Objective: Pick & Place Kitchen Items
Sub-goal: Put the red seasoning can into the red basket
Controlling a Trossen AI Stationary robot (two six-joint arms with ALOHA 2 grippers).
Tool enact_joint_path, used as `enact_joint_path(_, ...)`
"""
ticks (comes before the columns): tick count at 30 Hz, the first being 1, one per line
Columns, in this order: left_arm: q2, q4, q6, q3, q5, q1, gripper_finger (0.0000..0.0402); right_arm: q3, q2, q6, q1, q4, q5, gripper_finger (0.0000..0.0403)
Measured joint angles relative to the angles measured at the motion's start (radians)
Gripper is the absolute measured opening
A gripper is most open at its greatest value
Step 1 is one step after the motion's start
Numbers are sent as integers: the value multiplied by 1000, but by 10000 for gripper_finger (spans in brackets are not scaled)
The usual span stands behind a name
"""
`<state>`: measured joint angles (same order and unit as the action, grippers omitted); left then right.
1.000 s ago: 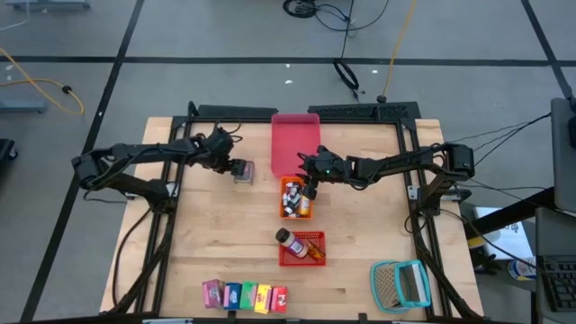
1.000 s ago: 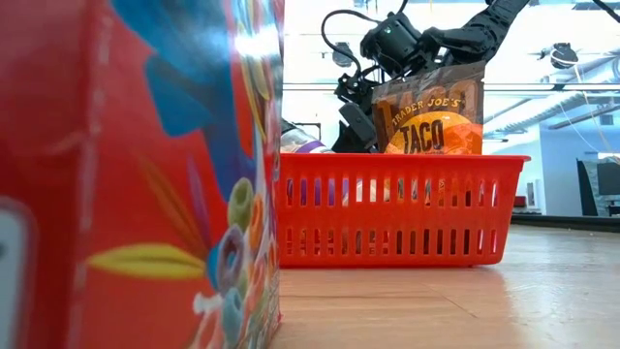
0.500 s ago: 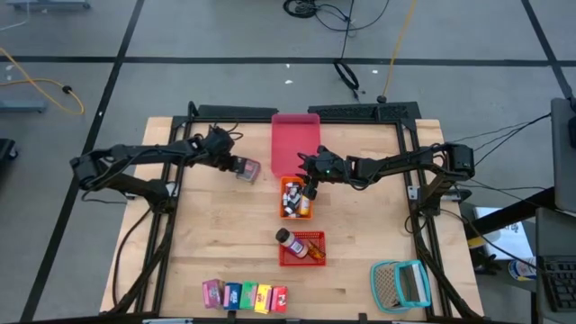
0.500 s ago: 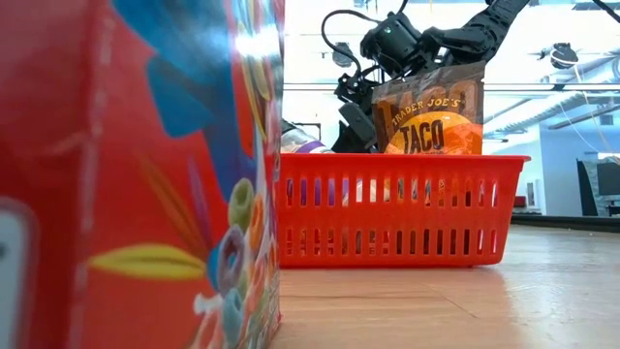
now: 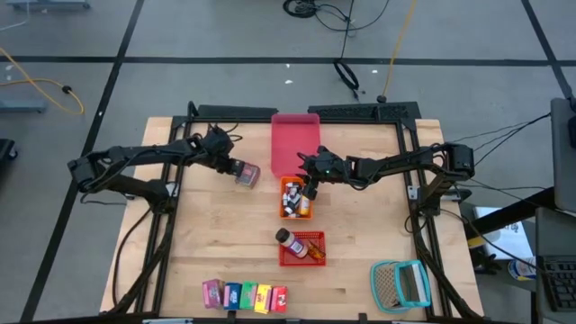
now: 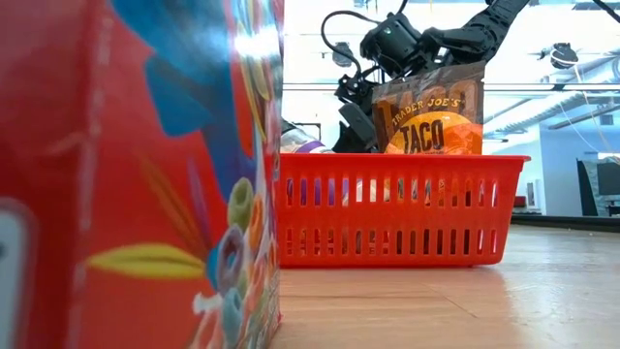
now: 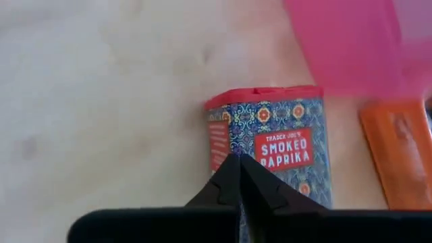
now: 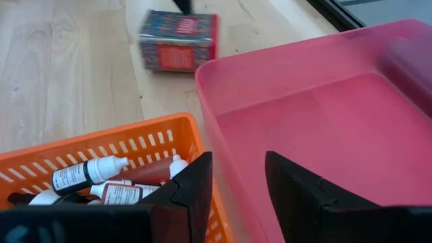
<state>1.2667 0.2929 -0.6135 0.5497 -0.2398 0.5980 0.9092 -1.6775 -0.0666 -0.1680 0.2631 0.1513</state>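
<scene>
The paprika tin (image 5: 247,174) sits in front of the shut left gripper (image 5: 236,170), just beside the pink tray (image 5: 295,144); it looks unheld, needing a steady swing over a basket. Right gripper (image 5: 308,176) hovers above the orange basket (image 5: 296,197), jaws apart

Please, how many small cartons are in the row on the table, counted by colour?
Pink carton: 1
Blue carton: 1
Green carton: 1
Yellow carton: 1
Red carton: 1
Total: 5
</scene>
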Motion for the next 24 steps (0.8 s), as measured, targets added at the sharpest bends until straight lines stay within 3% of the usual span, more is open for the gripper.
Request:
enact_joint_path(7,-176,14,-17,2,-103,2,7,0,0,0,0,-5,0,132)
enact_joint_path(12,-279,42,-47,2,-103,-6,25,0,0,0,0,2,0,132)
enact_joint_path(24,-297,36,-130,4,-127,-114,151,0,0,0,1,1,0,132)
